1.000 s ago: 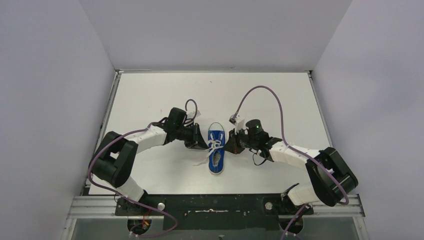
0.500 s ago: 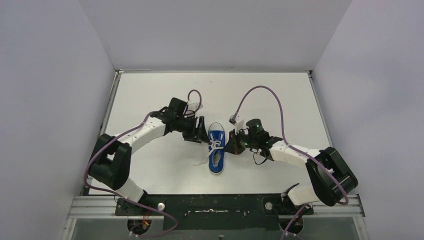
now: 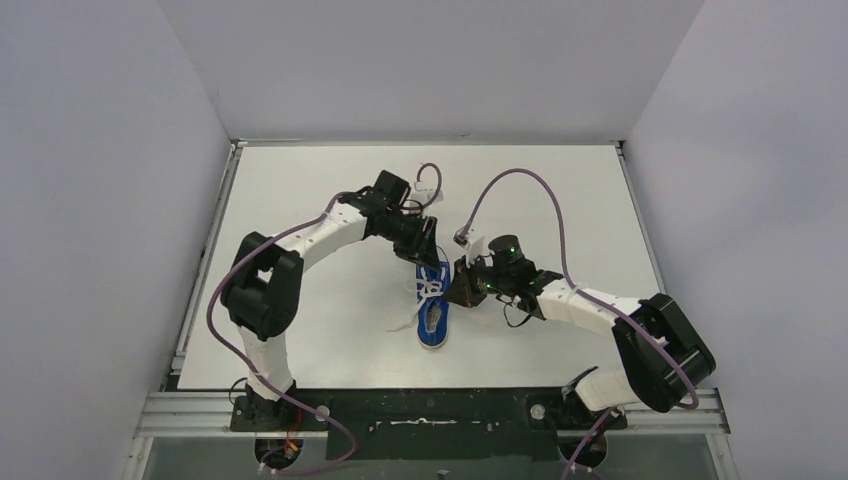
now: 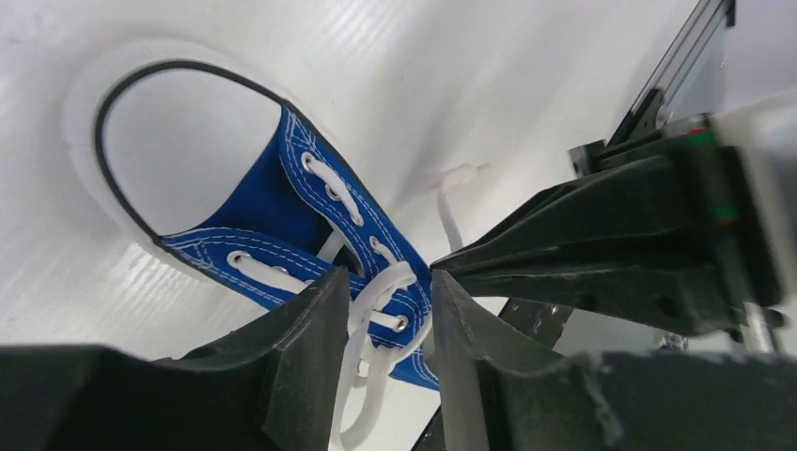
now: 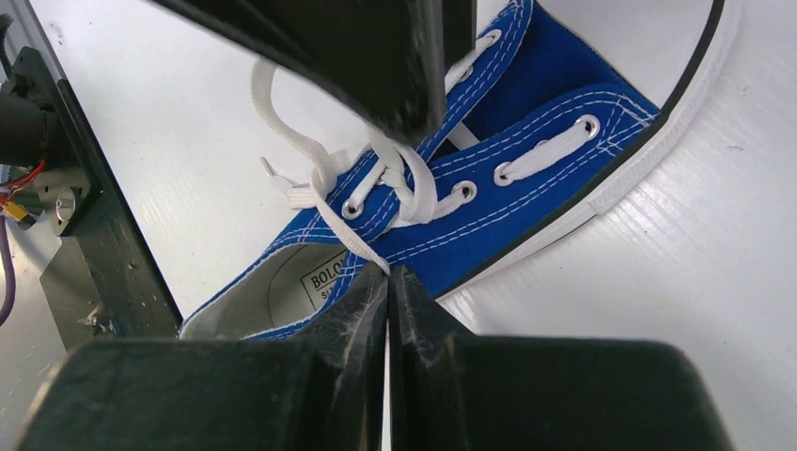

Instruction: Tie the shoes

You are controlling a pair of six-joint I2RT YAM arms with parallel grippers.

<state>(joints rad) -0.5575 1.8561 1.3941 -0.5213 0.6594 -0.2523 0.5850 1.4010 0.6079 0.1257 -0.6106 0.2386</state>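
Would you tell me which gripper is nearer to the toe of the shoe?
Left. The left gripper hangs over the toe; the right gripper sits beside the shoe's middle, pinching a lace.

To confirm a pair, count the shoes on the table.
1. The blue sneaker lies between the left gripper and the right gripper, which pinches its lace. No second shoe shows anywhere.

Right hand (image 5: 387,278) pinches lace (image 5: 350,237) (white) at sneaker (image 5: 526,202).
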